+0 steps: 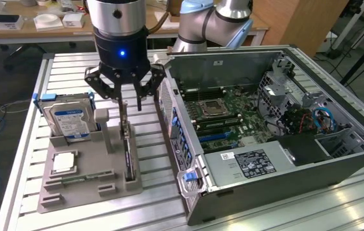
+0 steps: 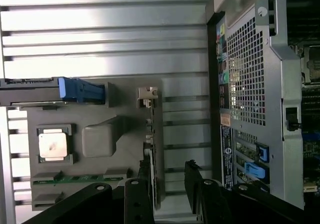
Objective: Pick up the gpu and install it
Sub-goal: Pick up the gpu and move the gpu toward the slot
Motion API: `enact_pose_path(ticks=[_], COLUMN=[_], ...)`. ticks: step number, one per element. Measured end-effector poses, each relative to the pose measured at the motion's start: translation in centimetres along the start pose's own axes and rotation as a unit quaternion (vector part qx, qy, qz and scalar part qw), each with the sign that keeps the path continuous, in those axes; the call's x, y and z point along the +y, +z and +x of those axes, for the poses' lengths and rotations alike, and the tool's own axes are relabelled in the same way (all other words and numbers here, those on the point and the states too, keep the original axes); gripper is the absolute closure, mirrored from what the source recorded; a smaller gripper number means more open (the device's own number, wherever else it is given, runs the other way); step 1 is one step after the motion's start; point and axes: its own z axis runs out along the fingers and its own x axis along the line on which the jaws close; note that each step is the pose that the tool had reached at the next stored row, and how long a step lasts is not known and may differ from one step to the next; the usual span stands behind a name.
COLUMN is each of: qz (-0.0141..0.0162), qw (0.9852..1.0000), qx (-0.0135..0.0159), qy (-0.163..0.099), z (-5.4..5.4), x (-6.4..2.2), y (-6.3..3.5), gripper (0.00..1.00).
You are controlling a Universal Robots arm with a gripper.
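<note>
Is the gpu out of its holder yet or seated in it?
Seated: the gpu stands on edge in a slot of the grey holder, the open end effector straddling its top.

Overhead light glares white off the ribbed table (image 2: pixel 105 4). The computer case (image 1: pixel 285 185) interior sits in soft shadow; colours look cool.

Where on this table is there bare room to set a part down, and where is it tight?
Bare slatted table lies beyond the grey holder, toward the far edge, and along the near edge in front of holder and computer case. Crowded: the strip between holder and case, where the open gripper hangs over the gpu.
</note>
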Motion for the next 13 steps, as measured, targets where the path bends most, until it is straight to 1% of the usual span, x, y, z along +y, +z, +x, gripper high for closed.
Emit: enact_pose_path(ticks=[7,8,9,12,13], qz=[0.0000,0.0005,0.0009,0.0010,0.0009], qw=[1.0000,1.0000,1.0000,1.0000,1.0000], qx=[0.0001,0.0011,0.0014,0.0015,0.0013], qy=[0.000,0.000,0.000,0.000,0.000], z=[0.0,0.0,0.0,0.0,0.0], x=[-0.31,-0.33,-0.33,-0.33,-0.33], y=[1.26,1.30,1.30,1.31,1.48], gripper=[0.58,0.58,0.58,0.58,0.58])
